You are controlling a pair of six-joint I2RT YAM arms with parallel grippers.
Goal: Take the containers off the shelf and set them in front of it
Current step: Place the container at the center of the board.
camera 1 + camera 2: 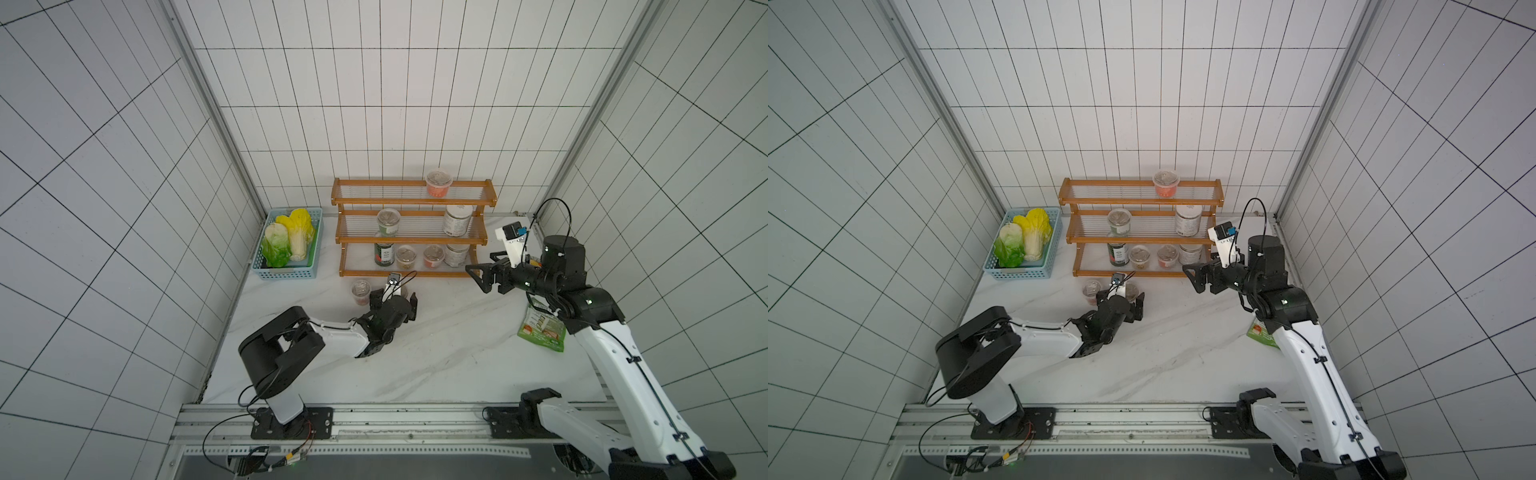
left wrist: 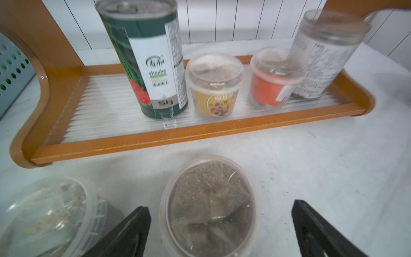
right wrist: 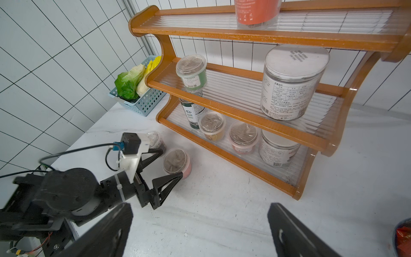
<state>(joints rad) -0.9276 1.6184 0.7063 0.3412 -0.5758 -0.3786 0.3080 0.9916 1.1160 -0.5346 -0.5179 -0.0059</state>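
In front of the shelf [image 1: 413,200], on the white marble table [image 1: 436,353], I see two clear-lidded cups standing upright near each other, both clear of the bottom rail. My left gripper [image 2: 220,208] sits around the pink-based cup [image 3: 176,161]; its jaws are spread wide, with a gap on either side in the left wrist view, so nothing is clamped. The other cup [image 1: 360,291] stands just outside that gripper, on the basket side. On the shelf I count seven containers. The top tier holds one red cup [image 1: 438,183]. The middle tier holds a green-based cup [image 1: 388,220] and a big jar [image 1: 457,219]. The bottom tier holds a green tin [image 2: 153,66], a yellow cup [image 2: 214,89], an orange cup [image 2: 270,89] and a lower jar [image 3: 277,148] in a row. My right gripper [image 1: 478,279] hovers off the right end of the bottom tier, pointing towards it, with its jaws apart and empty. The blue basket [image 1: 289,272] of cabbages [image 1: 286,239] stands left of the shelf. A green snack bag [image 1: 540,330] lies flat under my right arm.
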